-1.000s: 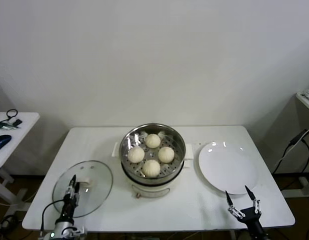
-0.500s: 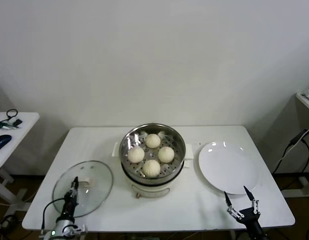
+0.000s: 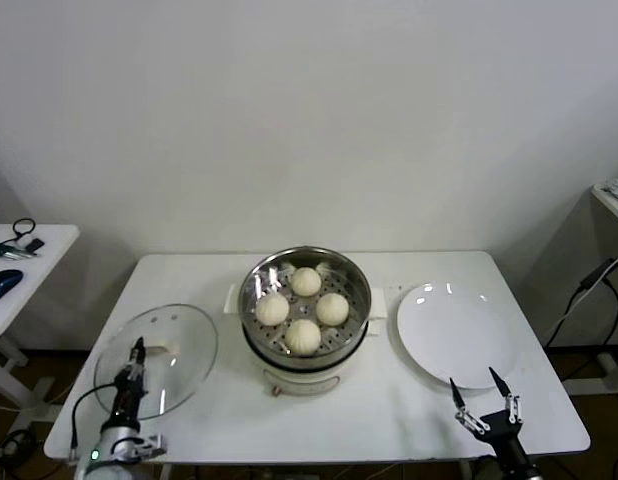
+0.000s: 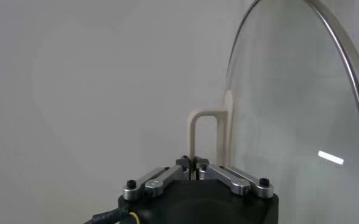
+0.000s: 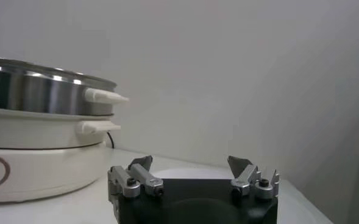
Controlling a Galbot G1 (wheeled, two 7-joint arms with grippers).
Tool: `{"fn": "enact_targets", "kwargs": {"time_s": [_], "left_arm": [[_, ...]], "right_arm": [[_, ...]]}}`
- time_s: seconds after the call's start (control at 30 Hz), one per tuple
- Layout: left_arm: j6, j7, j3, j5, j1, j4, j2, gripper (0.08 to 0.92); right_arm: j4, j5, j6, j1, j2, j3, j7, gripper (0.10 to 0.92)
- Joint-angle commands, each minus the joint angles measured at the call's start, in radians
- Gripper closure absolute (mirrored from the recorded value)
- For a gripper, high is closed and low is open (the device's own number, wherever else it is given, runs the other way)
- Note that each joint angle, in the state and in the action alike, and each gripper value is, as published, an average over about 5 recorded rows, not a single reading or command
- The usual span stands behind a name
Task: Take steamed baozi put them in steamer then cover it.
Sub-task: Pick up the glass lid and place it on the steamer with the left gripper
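The steamer (image 3: 257, 330) stands mid-table on its white base, uncovered, with several cream-white baozi (image 3: 303, 336) on its perforated tray. At the front left, the glass cover (image 3: 174, 335) is lifted off the table. My left gripper (image 3: 137, 352) is shut on the cover's cream handle (image 4: 194, 137), and the glass (image 4: 289, 122) shows beside it in the left wrist view. My right gripper (image 3: 484, 392) waits open and holding nothing near the front right edge. From the right wrist, that gripper (image 5: 191, 164) sees the steamer (image 5: 39, 91) from the side.
A bare white plate (image 3: 454, 333) lies right of the steamer, just beyond the right gripper. A small side table (image 3: 29, 262) with a blue mouse (image 3: 1, 285) stands off to the left. A wall rises behind the table.
My left gripper has shut on the cover's handle. The cover has risen and shifted left with it. The right arm has barely moved.
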Motion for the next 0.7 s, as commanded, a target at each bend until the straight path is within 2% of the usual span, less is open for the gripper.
{"fn": "enact_targets", "kwargs": {"time_s": [0.03, 0.17, 0.4, 0.53, 0.7], "left_arm": [[0.145, 0.224, 0.005, -0.17, 0.053, -0.348, 0.14, 0.868], [0.294, 0.344, 0.019, -0.218, 0.053, -0.445, 0.202, 0.868], [0.423, 0.413, 0.056, -0.206, -0.001, -0.515, 0.248, 0.868], [0.485, 0.456, 0.114, -0.21, -0.015, -0.593, 0.252, 0.868], [0.537, 0.48, 0.243, -0.126, -0.048, -0.646, 0.22, 0.868]], "right_arm": [[0.014, -0.018, -0.013, 0.007, -0.001, 0.004, 0.006, 0.203], [0.013, -0.024, -0.013, 0.01, 0.0, 0.0, 0.007, 0.203], [0.017, -0.031, -0.01, 0.011, 0.004, -0.004, 0.006, 0.203], [0.019, -0.035, -0.011, 0.017, 0.005, -0.004, 0.007, 0.203], [0.027, -0.047, -0.025, 0.025, 0.011, -0.007, 0.01, 0.203]]}}
